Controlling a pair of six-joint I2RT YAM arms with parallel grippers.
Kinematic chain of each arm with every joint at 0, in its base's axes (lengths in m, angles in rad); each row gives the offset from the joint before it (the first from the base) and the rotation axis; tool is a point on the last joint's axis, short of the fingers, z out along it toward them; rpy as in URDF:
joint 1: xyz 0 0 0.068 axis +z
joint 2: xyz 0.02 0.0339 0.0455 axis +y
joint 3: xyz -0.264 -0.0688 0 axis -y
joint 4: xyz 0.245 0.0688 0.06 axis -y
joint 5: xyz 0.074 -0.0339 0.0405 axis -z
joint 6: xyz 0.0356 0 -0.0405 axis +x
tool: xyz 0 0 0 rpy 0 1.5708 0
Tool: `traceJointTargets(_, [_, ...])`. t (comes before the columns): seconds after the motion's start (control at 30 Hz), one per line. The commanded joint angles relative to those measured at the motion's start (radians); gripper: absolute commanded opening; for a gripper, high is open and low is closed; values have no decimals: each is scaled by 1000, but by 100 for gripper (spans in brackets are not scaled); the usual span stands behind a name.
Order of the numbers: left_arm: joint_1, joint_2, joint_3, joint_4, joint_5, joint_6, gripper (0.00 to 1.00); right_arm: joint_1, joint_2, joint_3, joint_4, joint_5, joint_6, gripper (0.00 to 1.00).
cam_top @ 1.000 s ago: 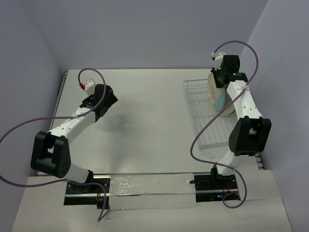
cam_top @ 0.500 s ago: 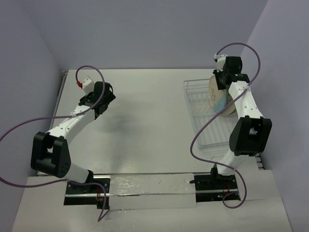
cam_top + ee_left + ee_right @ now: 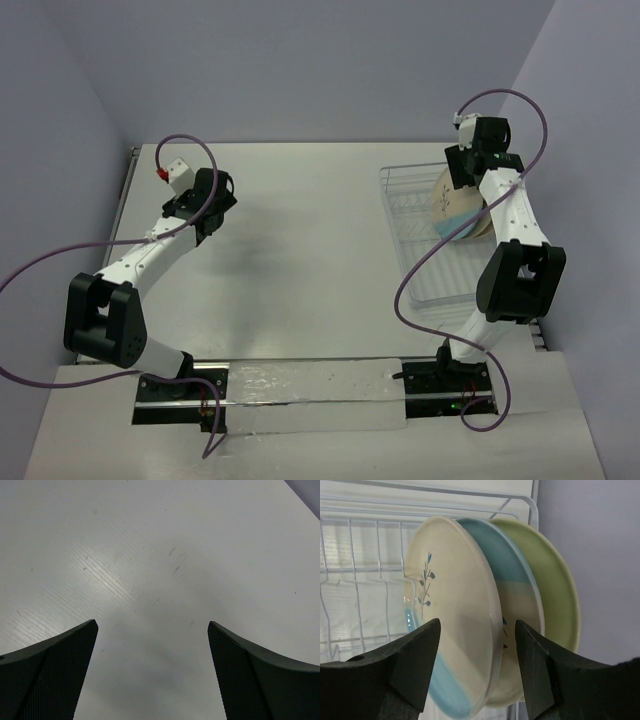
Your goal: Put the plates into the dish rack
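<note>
The right gripper [image 3: 477, 625] has just let go. A second ago it was clamped on the rim of the cream-and-light-blue plate [image 3: 455, 610], holding it upright over the dish rack [image 3: 365, 570]. Now its fingers [image 3: 415, 660] stand apart, one on each side of that plate's lower edge, and the plate leans in the rack on its own. From above, the wrist also sits a little farther to the right than it did.

The freed plate is the front one of three. Just behind it stands the second blue-banded plate [image 3: 517, 605], and behind that the pale green plate [image 3: 555, 595]. All three are on edge, tilted the same way, and crowded at the far end of the rack. With no plate left on the counter [image 3: 300, 240], the loading looks finished apart from the arm backing out.

The left gripper [image 3: 152, 630] hangs over bare counter well away from the rack, its fingers wide apart and holding nothing.

The main hazard is the retreat. The right fingers straddle the front plate, so a sideways pull could tip it, and it could then knock the two behind. A straight pull back along the fingers looks safest. The wall [image 3: 600, 555] rises just beside the rack's end wire, and the green plate stands near it. The right arm's purple cable [image 3: 425, 265] hangs over the rack's near half.
</note>
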Motion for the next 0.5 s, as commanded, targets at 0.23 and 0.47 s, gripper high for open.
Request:
traceJointTargets(0.23, [4,8,50,43,15,28,99,2,-95,94,48,76,136,83])
traceJointTargets(0.47, [8,-22,10,125,62,86,99,5,-132,203,70,123,288,100])
